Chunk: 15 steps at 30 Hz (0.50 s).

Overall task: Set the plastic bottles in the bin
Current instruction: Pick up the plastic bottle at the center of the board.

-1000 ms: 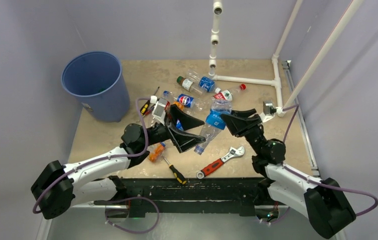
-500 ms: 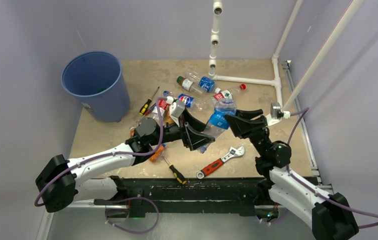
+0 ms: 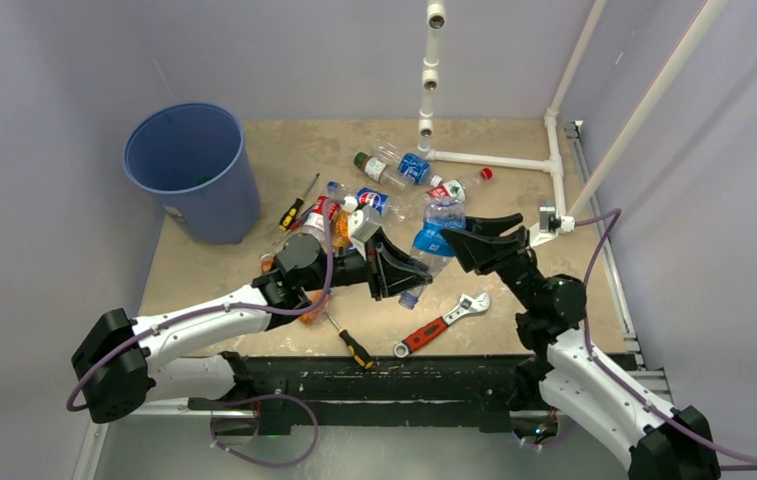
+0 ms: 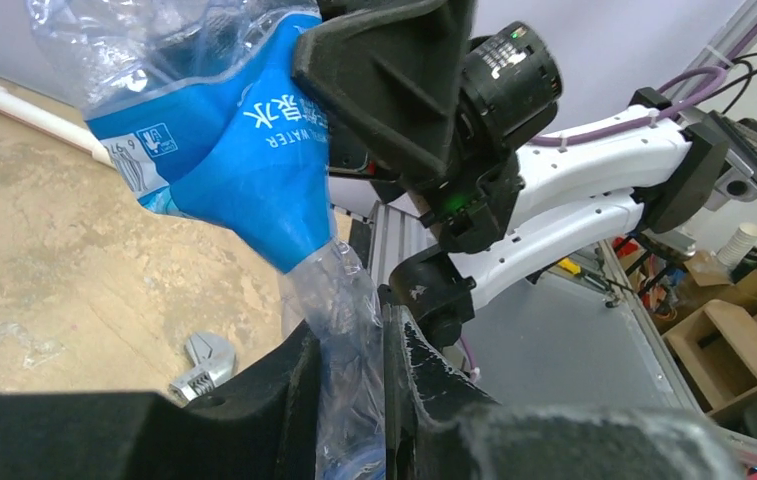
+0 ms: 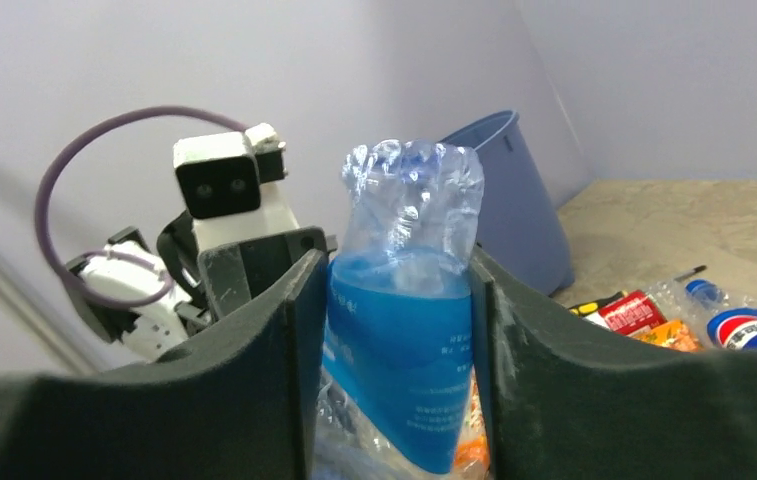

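A crushed clear bottle with a blue label (image 3: pixel 432 240) hangs above the table between both arms. My left gripper (image 3: pixel 414 272) is shut on its thin, squashed neck end (image 4: pixel 349 320). My right gripper (image 3: pixel 454 238) is opening around the labelled body (image 5: pixel 404 340), a finger on each side. In the left wrist view the right gripper's black finger (image 4: pixel 394 70) lies against the label (image 4: pixel 244 170). Other plastic bottles lie behind: a Pepsi one (image 3: pixel 374 202), a blue-labelled one (image 3: pixel 404 165), a red-capped one (image 3: pixel 459 185). The blue bin (image 3: pixel 209 205) stands far left.
A red-handled wrench (image 3: pixel 444 322) and a yellow-and-black screwdriver (image 3: pixel 351 343) lie near the front edge. An orange-filled bottle (image 3: pixel 312 305) sits under my left arm. Another screwdriver (image 3: pixel 297 205) lies beside the bin. A white pipe frame (image 3: pixel 499 160) runs along the back right.
My left gripper moved right to the bottle's lower end and closed on it. My right gripper began to open and shifted slightly.
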### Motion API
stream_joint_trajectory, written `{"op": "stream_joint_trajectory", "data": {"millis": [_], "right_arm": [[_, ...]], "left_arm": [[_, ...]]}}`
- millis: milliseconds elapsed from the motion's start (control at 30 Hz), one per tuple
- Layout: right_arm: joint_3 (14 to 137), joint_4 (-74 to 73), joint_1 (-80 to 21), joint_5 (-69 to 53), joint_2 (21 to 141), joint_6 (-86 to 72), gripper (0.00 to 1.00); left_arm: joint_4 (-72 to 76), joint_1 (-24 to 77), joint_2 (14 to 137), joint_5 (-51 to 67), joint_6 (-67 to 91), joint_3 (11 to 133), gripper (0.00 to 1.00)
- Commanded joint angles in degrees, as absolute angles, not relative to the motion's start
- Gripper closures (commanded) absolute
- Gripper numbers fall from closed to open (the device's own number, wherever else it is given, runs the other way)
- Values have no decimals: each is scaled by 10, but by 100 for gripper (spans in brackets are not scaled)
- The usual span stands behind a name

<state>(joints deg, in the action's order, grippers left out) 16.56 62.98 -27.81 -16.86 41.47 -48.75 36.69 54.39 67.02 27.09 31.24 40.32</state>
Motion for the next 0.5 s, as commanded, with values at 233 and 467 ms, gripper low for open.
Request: {"op": "stream_joint_trajectory", "data": {"millis": [233,467], "right_arm": [[360,223,-280,-214,341,-293,5],[427,92,-280,-132,290,-267,4]], "left_arm": [[101,541,604,146,65,526,100],[-52,553,582,-84,-201,582,100]]}}
